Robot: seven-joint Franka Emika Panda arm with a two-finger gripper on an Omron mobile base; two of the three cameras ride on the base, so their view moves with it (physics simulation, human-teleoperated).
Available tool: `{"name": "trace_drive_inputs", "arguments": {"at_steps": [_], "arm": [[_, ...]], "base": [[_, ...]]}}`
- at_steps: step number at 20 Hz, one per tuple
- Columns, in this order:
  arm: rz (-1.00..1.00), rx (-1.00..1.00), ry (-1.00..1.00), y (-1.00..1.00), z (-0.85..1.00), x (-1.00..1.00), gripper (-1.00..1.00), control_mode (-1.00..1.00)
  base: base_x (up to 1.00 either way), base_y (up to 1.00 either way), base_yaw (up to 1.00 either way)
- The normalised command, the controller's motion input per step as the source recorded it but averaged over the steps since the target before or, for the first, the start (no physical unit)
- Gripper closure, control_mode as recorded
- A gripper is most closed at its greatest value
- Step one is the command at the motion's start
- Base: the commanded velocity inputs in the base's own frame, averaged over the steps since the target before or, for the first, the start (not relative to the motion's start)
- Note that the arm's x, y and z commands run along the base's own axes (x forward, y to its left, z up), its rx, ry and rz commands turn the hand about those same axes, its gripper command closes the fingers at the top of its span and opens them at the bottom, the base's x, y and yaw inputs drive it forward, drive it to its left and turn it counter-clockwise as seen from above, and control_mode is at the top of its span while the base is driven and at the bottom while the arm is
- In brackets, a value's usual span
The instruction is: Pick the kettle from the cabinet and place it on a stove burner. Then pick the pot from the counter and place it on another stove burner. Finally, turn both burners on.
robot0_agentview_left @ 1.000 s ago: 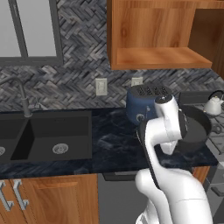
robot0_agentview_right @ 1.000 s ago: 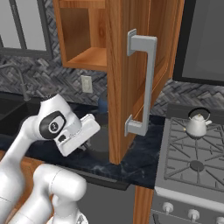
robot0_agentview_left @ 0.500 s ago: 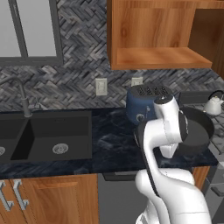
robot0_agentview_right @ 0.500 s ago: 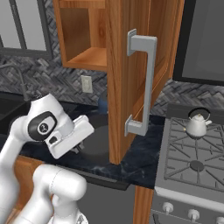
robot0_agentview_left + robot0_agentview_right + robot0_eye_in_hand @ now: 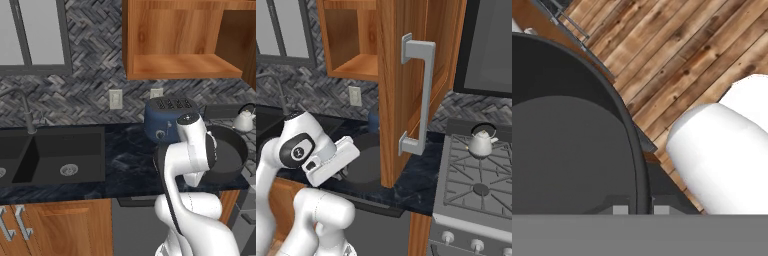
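One pot (image 5: 227, 155), dark grey, lifted off the counter (image 5: 127, 167) beside the blue toaster (image 5: 167, 117); my tool (image 5: 633, 209) nearly closed, pinching its rim. Kettle (image 5: 480, 142) already on a rear burner. I'd keep level, clear the open cabinet door (image 5: 406, 90).

Your two base views flank the round dark grey pot (image 5: 227, 152) (image 5: 363, 162); your hand view sits close over its rim (image 5: 634, 145).

Pot (image 5: 227, 152) lifted w/ arm, shifted slightly toward stove.
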Motion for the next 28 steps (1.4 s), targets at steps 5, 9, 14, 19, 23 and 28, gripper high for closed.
{"name": "trace_drive_inputs", "arguments": {"at_steps": [5,9,14,19,23,28], "arm": [[0.00,0.00,0.00,0.00,0.00,0.00,1.00,1.00],[0.00,0.00,0.00,0.00,0.00,0.00,1.00,1.00],[0.00,0.00,0.00,0.00,0.00,0.00,1.00,1.00],[0.00,0.00,0.00,0.00,0.00,0.00,1.00,1.00],[0.00,0.00,0.00,0.00,0.00,0.00,1.00,1.00],[0.00,0.00,0.00,0.00,0.00,0.00,1.00,1.00]], "base": [[-0.44,0.00,0.00],[-0.70,0.01,0.00],[-0.65,0.00,0.00],[-0.50,-0.04,0.00],[-0.43,-0.27,0.00],[-0.50,-0.35,0.00]]}}
